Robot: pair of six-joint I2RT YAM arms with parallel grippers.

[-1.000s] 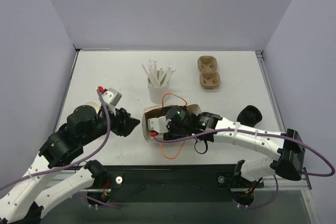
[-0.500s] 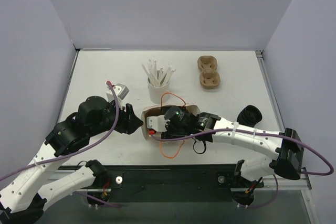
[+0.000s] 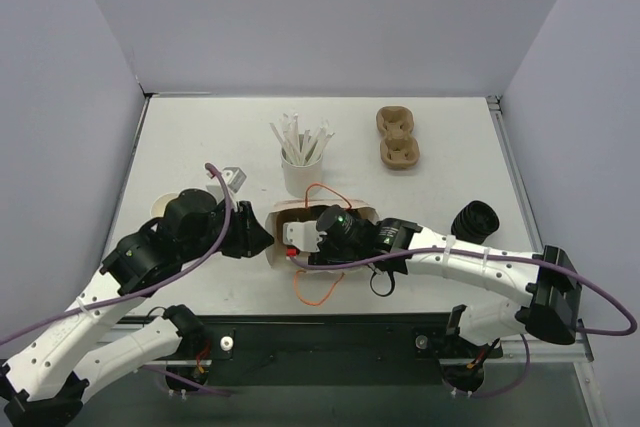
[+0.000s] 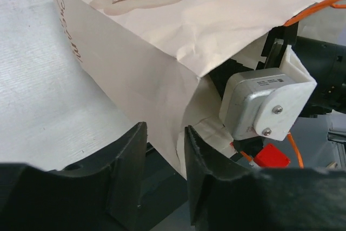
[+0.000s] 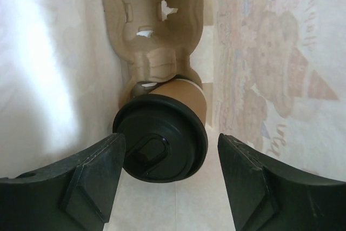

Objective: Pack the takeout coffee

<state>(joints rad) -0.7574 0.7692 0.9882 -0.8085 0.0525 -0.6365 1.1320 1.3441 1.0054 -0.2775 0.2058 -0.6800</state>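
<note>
The takeout coffee, a brown paper cup with a black lid [image 5: 159, 144], sits in a pulp cup carrier [image 5: 154, 31] inside a paper bag [image 5: 259, 52] that stands upright on the table [image 3: 300, 215]. My right gripper [image 5: 167, 179] is open inside the bag. Its fingers stand either side of the lid, the left one almost touching it. In the top view its fingertips are hidden in the bag. My left gripper [image 4: 165, 171] is at the bag's mouth [image 3: 262, 235]. The bag's paper wall [image 4: 135, 79] runs between its narrowly parted fingers, with a gap on one side.
A white cup of stirrers [image 3: 302, 162] stands behind the bag. A second pulp carrier [image 3: 398, 139] lies at the back right. A stack of black lids [image 3: 476, 220] is to the right. A paper cup stack [image 3: 165, 205] shows behind my left arm. Orange bag handles [image 3: 318, 287] loop toward the front and the back.
My left gripper has dropped a little and turned at the bag's mouth edge. The right arm has stayed in the bag, barely moving.
</note>
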